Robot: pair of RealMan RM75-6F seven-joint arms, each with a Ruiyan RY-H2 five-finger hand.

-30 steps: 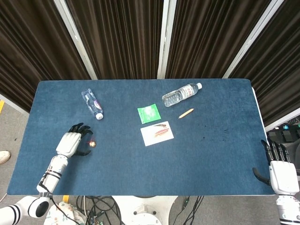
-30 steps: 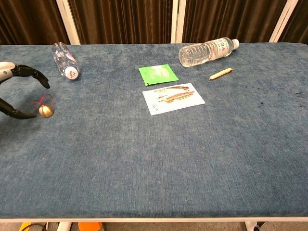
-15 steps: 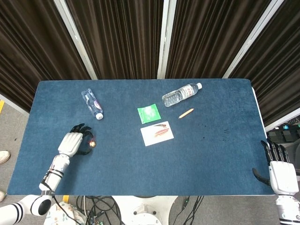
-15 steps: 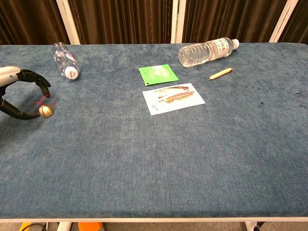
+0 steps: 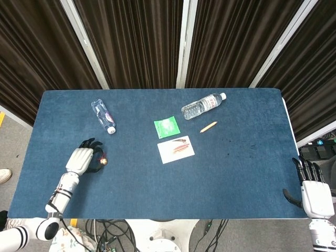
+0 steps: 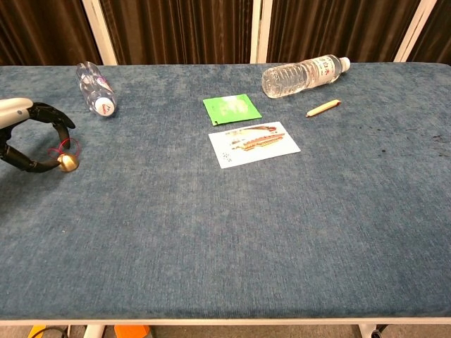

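Left hand [image 6: 28,137] closes in on a small gold bell [image 6: 68,162] with red cord; only the head view shows the right hand [image 5: 313,190], fingers spread.

Open table [image 5: 220,178] from 3 to 6 o'clock; bottles [image 5: 202,106] [image 5: 103,116], pencil [image 5: 208,126], cards [image 5: 175,149] [image 5: 167,127] clustered toward 12; bell [image 6: 68,162] at 9.

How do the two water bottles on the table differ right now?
The small bottle lies at far left, close to the left robot hand; the large bottle lies right of centre, beside the pencil. The small one's cap points toward the robot, the large one's away. Both are clear, lying on their sides.
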